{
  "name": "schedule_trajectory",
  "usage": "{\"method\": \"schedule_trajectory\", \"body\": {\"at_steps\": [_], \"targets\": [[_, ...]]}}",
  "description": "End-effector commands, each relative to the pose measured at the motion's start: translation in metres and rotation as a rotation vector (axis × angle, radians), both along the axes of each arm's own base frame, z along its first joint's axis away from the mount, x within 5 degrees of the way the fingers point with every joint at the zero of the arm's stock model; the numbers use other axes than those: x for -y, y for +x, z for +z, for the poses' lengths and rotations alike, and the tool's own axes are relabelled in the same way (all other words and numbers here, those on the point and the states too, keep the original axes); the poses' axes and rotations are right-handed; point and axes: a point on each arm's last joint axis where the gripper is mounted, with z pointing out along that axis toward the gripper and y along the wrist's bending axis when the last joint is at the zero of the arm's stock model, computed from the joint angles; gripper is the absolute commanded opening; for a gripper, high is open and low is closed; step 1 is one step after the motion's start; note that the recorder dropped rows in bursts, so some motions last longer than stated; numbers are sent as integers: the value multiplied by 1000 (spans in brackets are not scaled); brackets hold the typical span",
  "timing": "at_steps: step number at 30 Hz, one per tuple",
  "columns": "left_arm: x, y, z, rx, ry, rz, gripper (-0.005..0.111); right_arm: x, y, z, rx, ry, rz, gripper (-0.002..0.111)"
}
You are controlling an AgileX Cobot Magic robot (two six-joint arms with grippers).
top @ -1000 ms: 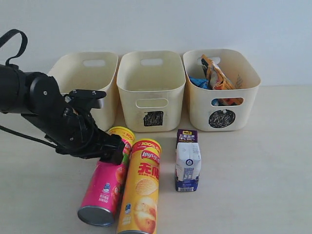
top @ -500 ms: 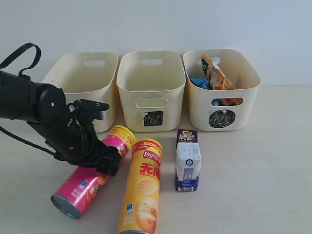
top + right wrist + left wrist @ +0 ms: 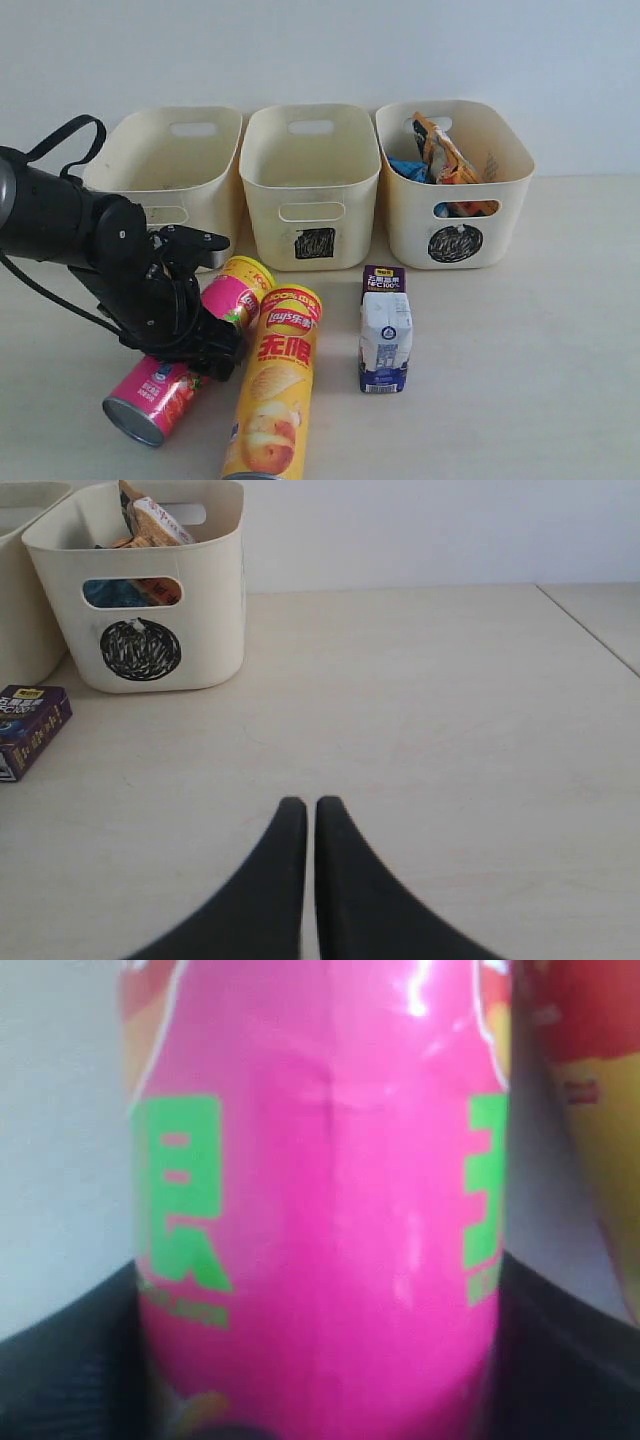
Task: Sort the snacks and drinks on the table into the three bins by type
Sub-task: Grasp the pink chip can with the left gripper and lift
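Pink tube [image 3: 155, 392] lying on table, clamped mid-length between fingers of left gripper [image 3: 213, 345] | yellow tube [image 3: 275, 390] lying just beside that gripper | right gripper [image 3: 303, 820] fingers pressed together over table, circle bin [image 3: 215, 580] ahead, well apart

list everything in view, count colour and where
bins: 3, cream, row at the back
snack bags: 2, orange and blue, inside the right bin
pink chip tube: 1, pink, lying front left
yellow chip tube: 1, yellow, lying beside the pink one
drink carton: 1, white and purple, lying, right of the tubes
table: 1, pale
left hand: 1, black, closed around the pink tube
right hand: 1, black, shut, over the table
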Motion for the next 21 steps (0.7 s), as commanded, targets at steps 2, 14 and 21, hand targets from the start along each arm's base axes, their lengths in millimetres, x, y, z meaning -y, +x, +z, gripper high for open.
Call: {"method": "schedule_trajectory", "body": {"at_steps": [2, 14, 21], "targets": [[2, 1, 2, 16, -2, -13, 12, 0, 0, 0, 11, -5, -5, 0], [1, 0, 15, 37, -21, 11, 4, 0, 0, 0, 11, -5, -5, 0], [-2, -8, 43, 34, -26, 4, 4, 0, 0, 0, 11, -5, -5, 0]]}}
